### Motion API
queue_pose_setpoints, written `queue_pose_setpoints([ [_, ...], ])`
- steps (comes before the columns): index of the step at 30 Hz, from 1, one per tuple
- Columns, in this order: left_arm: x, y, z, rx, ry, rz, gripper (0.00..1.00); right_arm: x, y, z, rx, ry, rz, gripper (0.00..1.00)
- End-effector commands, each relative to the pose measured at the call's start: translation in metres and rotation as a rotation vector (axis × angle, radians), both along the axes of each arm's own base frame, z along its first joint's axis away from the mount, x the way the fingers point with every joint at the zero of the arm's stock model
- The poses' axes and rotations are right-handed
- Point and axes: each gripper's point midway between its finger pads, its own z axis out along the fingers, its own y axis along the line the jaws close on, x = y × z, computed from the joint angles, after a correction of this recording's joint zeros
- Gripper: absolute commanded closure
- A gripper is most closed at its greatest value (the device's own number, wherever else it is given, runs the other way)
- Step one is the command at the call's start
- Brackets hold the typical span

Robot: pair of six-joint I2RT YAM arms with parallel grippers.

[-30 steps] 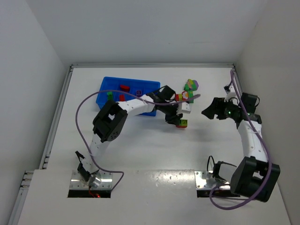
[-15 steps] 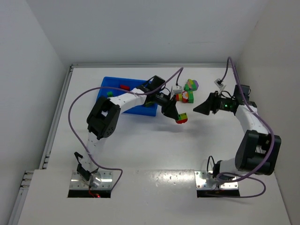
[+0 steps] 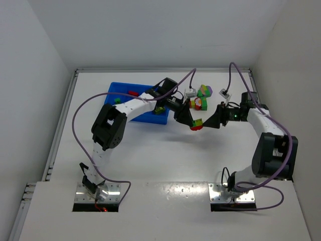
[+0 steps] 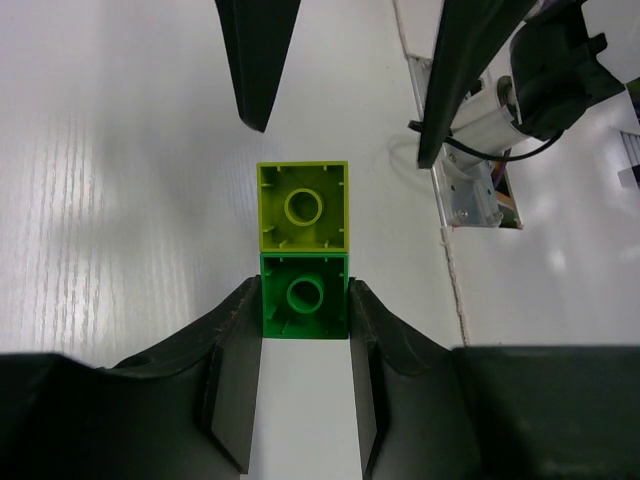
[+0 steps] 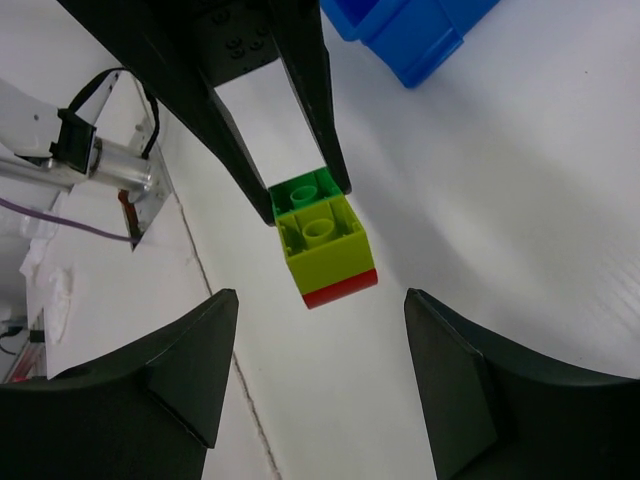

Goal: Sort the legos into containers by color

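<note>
fingers (image 4: 232, 360) of the left gripper (image 4: 303, 288) clamp a green, yellow-green and red lego clump (image 5: 322, 245) at mid-frame; right gripper (image 5: 320, 302) gapes open just short of it.

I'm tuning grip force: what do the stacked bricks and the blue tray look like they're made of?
The stacked bricks look like hard moulded plastic: crisp edges, hollow studs, a soft sheen on flat colours. The blue tray is likely moulded plastic too, semi-gloss: uniform bright blue, with a rounded rim that catches a light highlight.

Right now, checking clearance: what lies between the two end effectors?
A green, yellow-green and red lego stack, held by the left end effector; seen in top view.
</note>
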Motion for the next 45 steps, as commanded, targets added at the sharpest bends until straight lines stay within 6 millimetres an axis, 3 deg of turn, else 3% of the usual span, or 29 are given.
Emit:
queue_pose_setpoints([
  [1,-0.002,-0.003,0.056,-0.115,-0.092,-0.042,0.87,0.003,0.001,0.005,-0.013,-0.077,0.040,0.32],
  [12,-0.010,-0.005,0.062,-0.134,-0.101,-0.070,0.87,0.008,0.010,0.006,0.001,-0.078,0.061,0.32],
  [15,-0.009,-0.006,0.065,-0.139,-0.108,-0.070,0.87,0.008,0.015,0.007,0.004,-0.071,0.076,0.40],
  [26,-0.019,-0.013,0.075,-0.169,-0.099,-0.118,0.87,0.005,0.029,0.008,0.030,-0.061,0.114,0.44],
  [38,-0.028,-0.008,0.061,-0.155,-0.064,-0.151,0.87,0.009,0.031,0.026,0.064,-0.088,0.124,0.46],
  [45,-0.028,-0.006,0.058,-0.141,-0.075,-0.142,0.87,0.008,0.033,0.030,0.080,-0.091,0.132,0.61],
])
